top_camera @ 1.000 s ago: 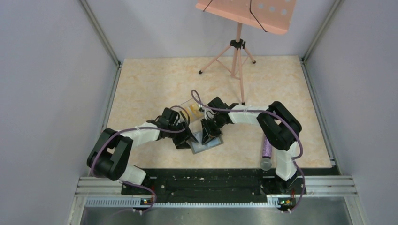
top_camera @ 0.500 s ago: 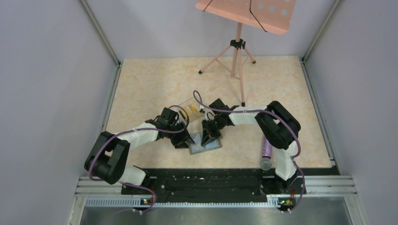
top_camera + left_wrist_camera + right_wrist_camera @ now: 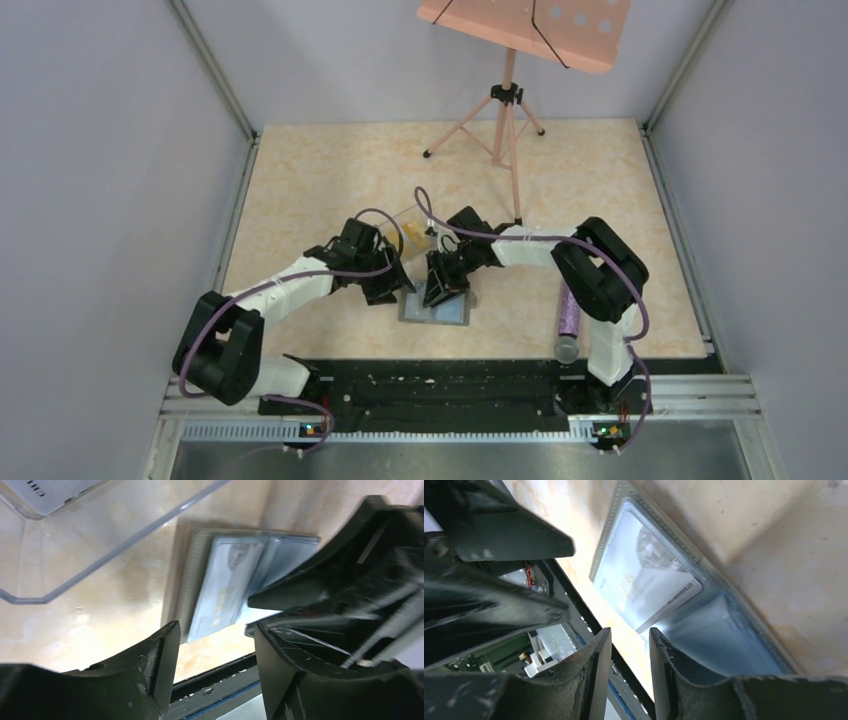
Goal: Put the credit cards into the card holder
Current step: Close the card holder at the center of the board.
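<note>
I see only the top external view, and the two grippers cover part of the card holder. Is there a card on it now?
Observer: Yes. The wrist views show a pale card lying on one half of the open card holder. I cannot tell whether it is tucked into a pocket.
Operator: Does any gripper hold this card?
Observer: No. The right gripper and the left gripper both show a gap with nothing between the fingers.
</note>
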Tool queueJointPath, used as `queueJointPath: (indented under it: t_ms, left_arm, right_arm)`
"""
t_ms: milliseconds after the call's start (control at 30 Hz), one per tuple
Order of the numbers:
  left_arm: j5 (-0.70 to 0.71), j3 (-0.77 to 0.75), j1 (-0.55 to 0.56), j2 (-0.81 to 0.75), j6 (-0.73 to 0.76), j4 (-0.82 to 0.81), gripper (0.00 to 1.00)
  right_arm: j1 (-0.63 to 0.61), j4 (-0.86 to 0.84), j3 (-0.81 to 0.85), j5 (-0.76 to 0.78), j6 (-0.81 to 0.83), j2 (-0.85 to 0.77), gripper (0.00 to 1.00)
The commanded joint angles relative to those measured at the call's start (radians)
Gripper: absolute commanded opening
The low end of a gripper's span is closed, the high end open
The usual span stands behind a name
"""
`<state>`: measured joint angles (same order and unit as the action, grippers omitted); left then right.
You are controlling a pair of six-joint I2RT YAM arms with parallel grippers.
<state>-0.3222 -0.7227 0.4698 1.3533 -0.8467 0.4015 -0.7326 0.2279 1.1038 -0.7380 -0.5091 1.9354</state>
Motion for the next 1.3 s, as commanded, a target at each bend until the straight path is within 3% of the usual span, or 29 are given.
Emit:
queueJointPath:
  t_ms: [0, 233, 367, 500, 700, 833, 1000, 1100, 1267]
  left_arm:
    - [-0.010, 0.049, -0.016, 0.049, 0.018, -0.062, 0.62]
    - [-0.097, 0.082, -0.022, 0.156, 0.032, -0.208, 0.62]
    - [-0.142, 0.080, -0.028, 0.197, 0.034, -0.265, 0.61]
    - [-0.203, 0.070, -0.028, 0.179, 0.031, -0.319, 0.58]
    - [-0.335, 0.058, -0.026, 0.089, 0.029, -0.374, 0.54]
    - [-0.378, 0.035, -0.018, 0.081, 0.033, -0.354, 0.52]
    - [-0.297, -0.039, 0.004, 0.136, 0.095, -0.205, 0.48]
    - [-0.242, -0.100, 0.023, 0.192, 0.131, -0.114, 0.41]
    - [-0.157, -0.179, 0.040, 0.224, 0.168, 0.018, 0.14]
  right_arm:
    - [-0.007, 0.049, 0.055, 0.039, 0.049, -0.087, 0.35]
    - [-0.002, 0.200, 0.049, 0.202, 0.146, -0.125, 0.32]
    - [0.007, 0.233, 0.001, 0.295, 0.191, -0.133, 0.24]
    - [0.012, 0.223, -0.037, 0.288, 0.224, -0.090, 0.09]
    - [0.012, 0.197, -0.034, 0.266, 0.225, -0.040, 0.04]
    - [0.013, 0.196, -0.016, 0.257, 0.220, -0.030, 0.03]
    - [0.020, 0.194, -0.002, 0.230, 0.207, -0.041, 0.05]
    - [0.028, 0.183, -0.002, 0.200, 0.194, -0.061, 0.07]
    - [0.042, 0.178, 0.004, 0.176, 0.183, -0.107, 0.11]
